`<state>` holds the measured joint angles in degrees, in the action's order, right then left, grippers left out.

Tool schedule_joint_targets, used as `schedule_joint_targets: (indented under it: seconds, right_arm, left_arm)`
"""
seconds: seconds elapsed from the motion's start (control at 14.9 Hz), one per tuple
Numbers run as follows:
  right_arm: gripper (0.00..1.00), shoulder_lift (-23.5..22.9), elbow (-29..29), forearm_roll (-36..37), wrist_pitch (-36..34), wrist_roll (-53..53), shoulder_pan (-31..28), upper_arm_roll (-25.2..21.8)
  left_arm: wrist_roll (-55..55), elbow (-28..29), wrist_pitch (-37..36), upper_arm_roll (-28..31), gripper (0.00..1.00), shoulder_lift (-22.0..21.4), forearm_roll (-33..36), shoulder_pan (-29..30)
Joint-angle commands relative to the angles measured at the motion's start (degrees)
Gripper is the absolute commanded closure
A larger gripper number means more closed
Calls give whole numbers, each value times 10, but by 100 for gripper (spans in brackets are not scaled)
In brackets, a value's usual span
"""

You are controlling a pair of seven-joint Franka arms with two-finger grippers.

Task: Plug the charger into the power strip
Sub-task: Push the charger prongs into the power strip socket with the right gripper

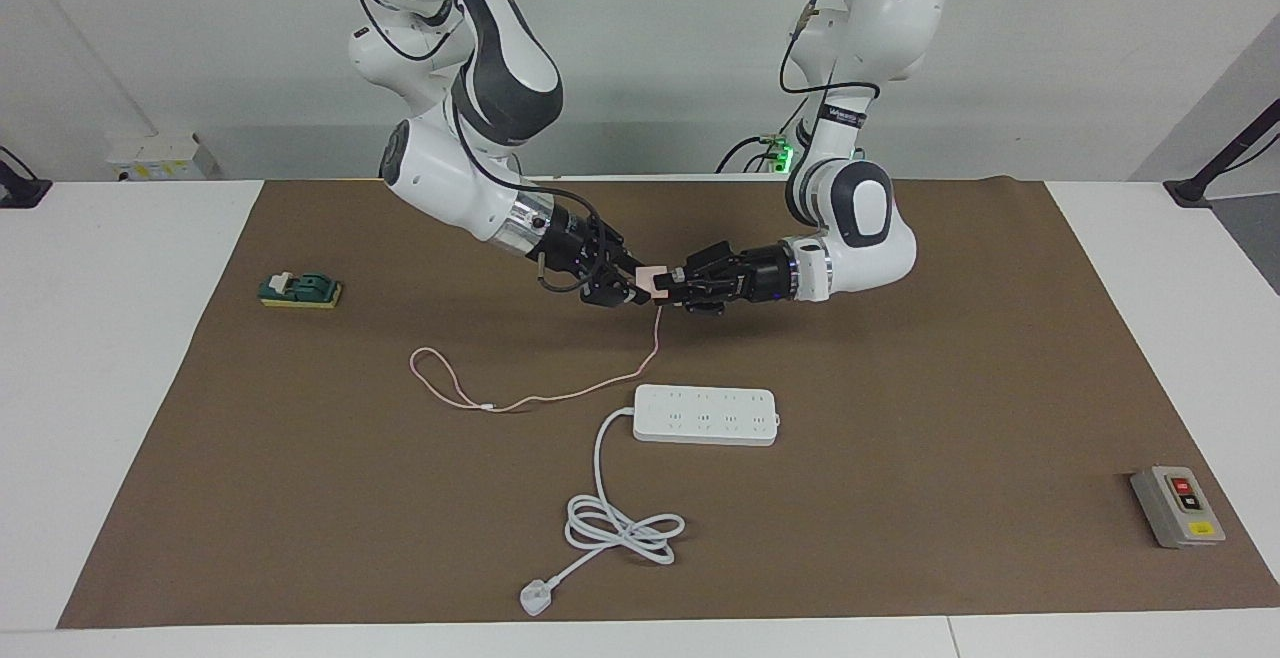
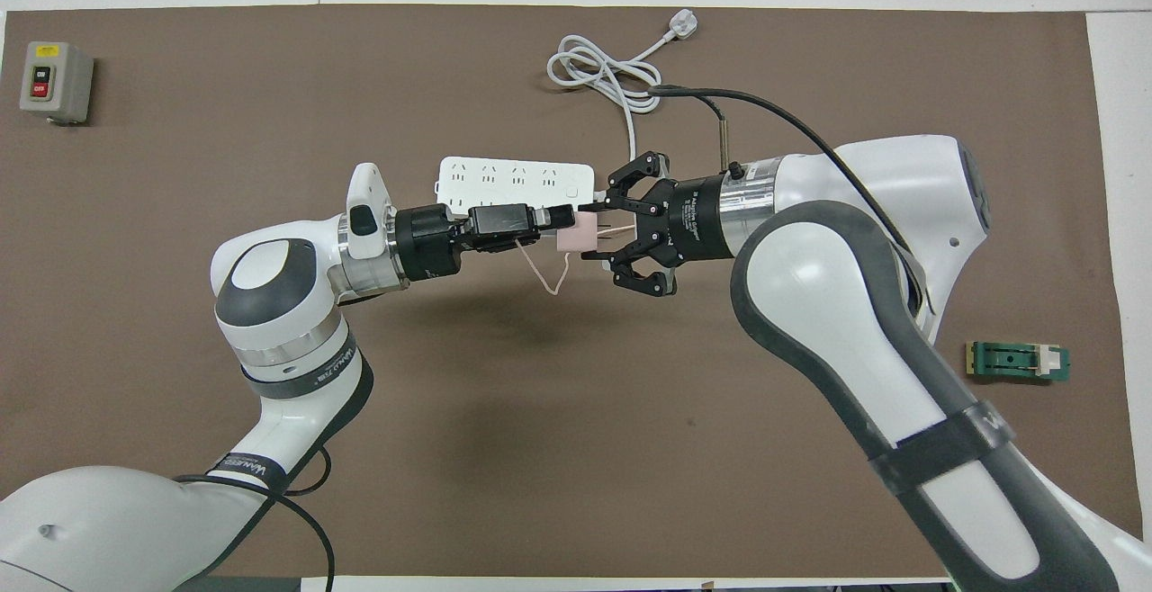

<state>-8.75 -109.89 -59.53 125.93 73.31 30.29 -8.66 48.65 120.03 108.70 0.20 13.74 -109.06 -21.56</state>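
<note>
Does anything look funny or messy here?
Nothing is broken or spilled. One odd sight: the charger hangs in the air above the mat, pinched between the left gripper and right gripper at once, its pink cable trailing down beside the power strip.

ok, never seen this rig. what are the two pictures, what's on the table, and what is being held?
Two white robot arms work at one table covered by a brown mat. One picture looks at them from across the table; the other looks down from above their own end, so the sides are swapped.

In the air between them is a small pink charger, its thin cable trailing down to the mat. The right gripper and the left gripper are both shut on it, as in a hand-over.

On the mat lie a white power strip with its coiled cord and plug, a green-and-yellow block and a grey button box. The charger is not yet plugged in.
</note>
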Motion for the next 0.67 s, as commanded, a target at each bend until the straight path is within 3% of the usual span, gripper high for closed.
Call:
schedule_joint_targets:
  seconds: [0.0, 0.13, 0.27, 0.4, 0.47, 0.61]
  right_arm:
    - [100, 10, -14, -8, -2, -19, -5, 2]
    - [100, 10, -14, -8, -2, -19, -6, 2]
    - [84, 10, -15, -8, -1, -19, -7, 2]
    - [78, 10, -15, -8, 0, -19, -7, 2]
    - [62, 10, -15, -8, 0, -19, -7, 2]
    - [46, 9, -14, -8, 0, -19, -8, 2]
  left_arm:
    - [-9, 14, 3, 2, 100, -18, -4, -5]
    - [-9, 14, 1, 2, 100, -18, -4, -4]
    - [-11, 14, 0, 2, 100, -18, -4, -2]
    - [-13, 12, 5, 2, 100, -19, -4, -2]
    - [-13, 12, 5, 2, 100, -19, -4, -2]
    - [-13, 10, 8, 2, 100, -19, -4, -4]
